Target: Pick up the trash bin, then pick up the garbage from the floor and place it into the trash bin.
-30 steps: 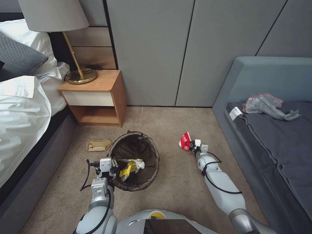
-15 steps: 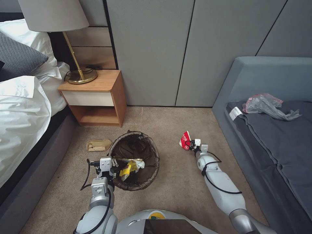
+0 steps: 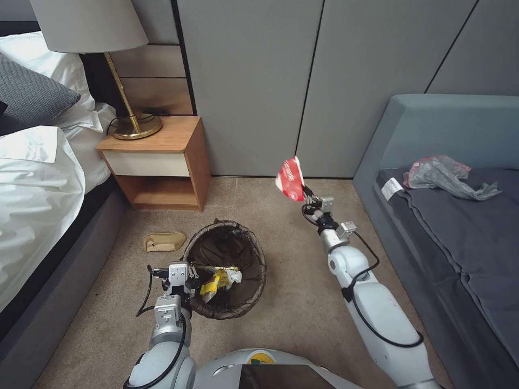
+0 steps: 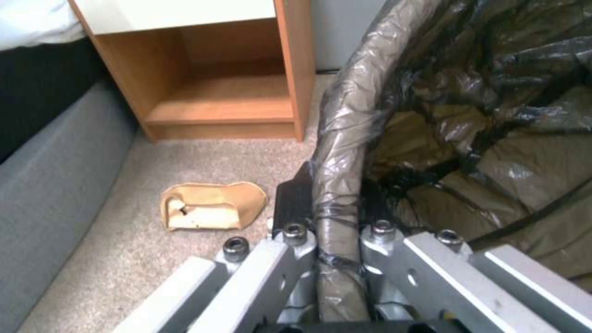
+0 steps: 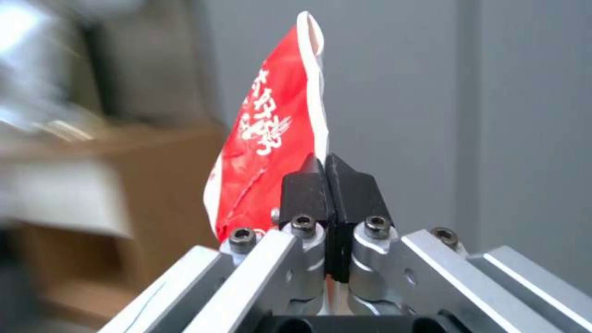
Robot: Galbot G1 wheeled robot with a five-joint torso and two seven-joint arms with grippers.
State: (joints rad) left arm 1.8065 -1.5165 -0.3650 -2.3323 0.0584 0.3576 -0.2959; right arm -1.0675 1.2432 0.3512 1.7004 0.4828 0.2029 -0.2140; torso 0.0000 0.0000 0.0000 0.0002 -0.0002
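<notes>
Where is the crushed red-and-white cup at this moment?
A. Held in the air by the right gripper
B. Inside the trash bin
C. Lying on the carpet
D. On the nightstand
A: the right gripper pinches the crushed cup in its shut fingers above the carpet, beyond the trash bin.

1. Bin (image 3: 224,273): small and round, lined with a dark brown-black bag folded over its rim. It is tilted, its mouth open to the head view. The left gripper (image 4: 333,217) pinches its near rim.
2. In the bin: a yellow-red wrapper (image 3: 212,284) and white tissue (image 3: 233,276).
3. Cup (image 3: 290,179): crushed flat, red and white with white lettering. It is held in the air by its edge in the right gripper (image 5: 330,185), beyond the bin and to its right.
4. Packet (image 3: 164,241): tan, flat, on the carpet just left of the bin.
</notes>
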